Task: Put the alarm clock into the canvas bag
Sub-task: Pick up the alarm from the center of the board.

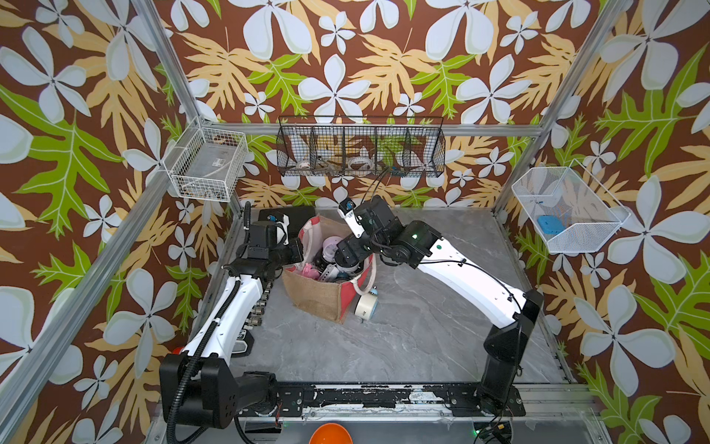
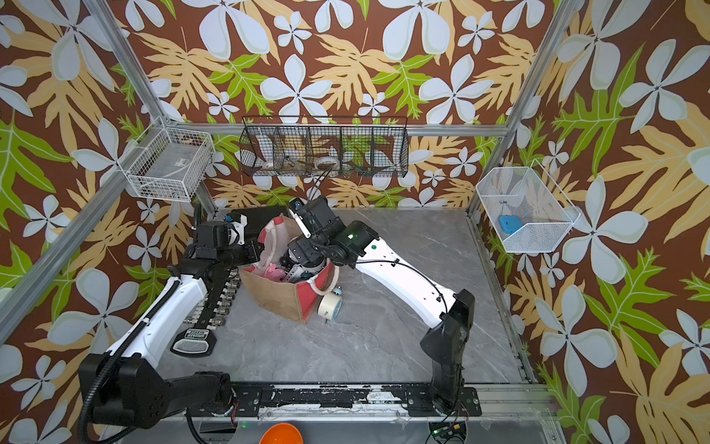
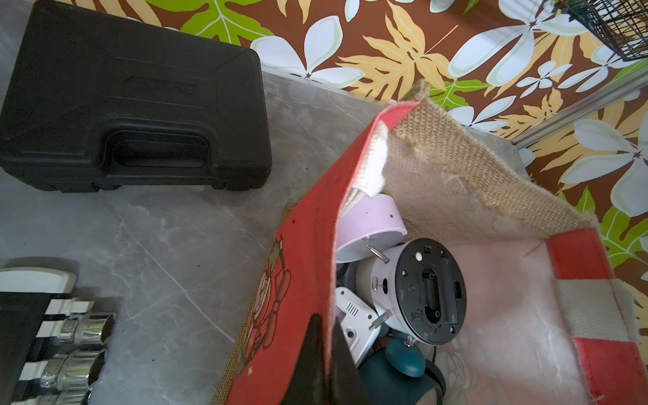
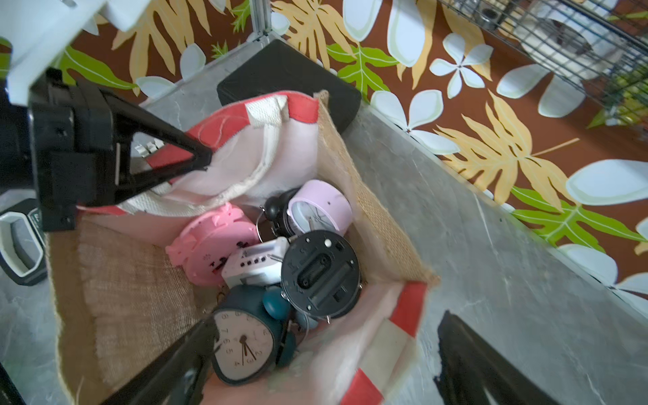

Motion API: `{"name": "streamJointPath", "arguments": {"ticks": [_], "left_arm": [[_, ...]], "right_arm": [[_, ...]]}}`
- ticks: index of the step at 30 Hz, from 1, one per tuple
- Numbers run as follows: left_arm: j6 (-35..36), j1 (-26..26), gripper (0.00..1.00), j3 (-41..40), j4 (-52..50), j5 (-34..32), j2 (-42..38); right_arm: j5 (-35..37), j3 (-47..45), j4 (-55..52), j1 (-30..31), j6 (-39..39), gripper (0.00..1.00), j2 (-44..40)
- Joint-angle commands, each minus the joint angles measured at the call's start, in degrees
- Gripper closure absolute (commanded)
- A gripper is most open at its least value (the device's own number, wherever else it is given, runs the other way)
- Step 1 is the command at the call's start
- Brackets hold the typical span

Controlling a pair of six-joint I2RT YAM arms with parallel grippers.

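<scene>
The canvas bag (image 1: 319, 296) (image 2: 276, 292) stands open mid-table, red panels and burlap sides. Inside lie several alarm clocks: pink (image 4: 210, 245), lilac (image 4: 319, 207), a white one with its black back up (image 4: 321, 273) and dark teal (image 4: 245, 340). Another cream alarm clock (image 1: 364, 305) (image 2: 329, 306) lies on the table against the bag's near corner. My left gripper (image 3: 324, 354) is shut on the bag's red panel (image 3: 305, 263) at the rim. My right gripper (image 4: 329, 357) hangs open over the bag, one finger by the teal clock, the other outside the wall.
A black plastic case (image 3: 133, 105) lies behind the bag at the back wall. A rail of chrome sockets (image 2: 219, 303) runs along the left edge under my left arm. Wire baskets (image 1: 361, 148) hang on the walls. An orange bowl (image 1: 330, 434) sits below the front edge.
</scene>
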Motion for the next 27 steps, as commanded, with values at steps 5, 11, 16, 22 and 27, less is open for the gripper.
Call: {"name": "streamJointPath", "arguments": {"ticks": [5, 11, 16, 22, 27], "left_arm": [[0.41, 0.05, 1.0, 0.25, 1.41, 0.34, -0.45], [0.29, 0.05, 1.0, 0.32, 1.43, 1.04, -0.18], [0.19, 0.05, 1.0, 0.34, 1.56, 1.13, -0.16], [0.17, 0.05, 1.0, 0.33, 1.6, 1.24, -0.25], [0.29, 0.04, 1.0, 0.33, 1.63, 1.14, -0.54]], "right_arm": [[11.45, -18.41, 8.32, 0.04, 11.38, 0.03, -13.02], [11.98, -34.32, 11.87, 0.17, 24.18, 0.05, -21.26], [9.36, -44.03, 16.31, 2.24, 33.34, 0.04, -21.96], [8.88, -43.36, 16.72, 6.23, 40.22, 0.04, -14.36], [8.75, -40.38, 17.08, 8.49, 43.47, 0.04, -8.57]]}}
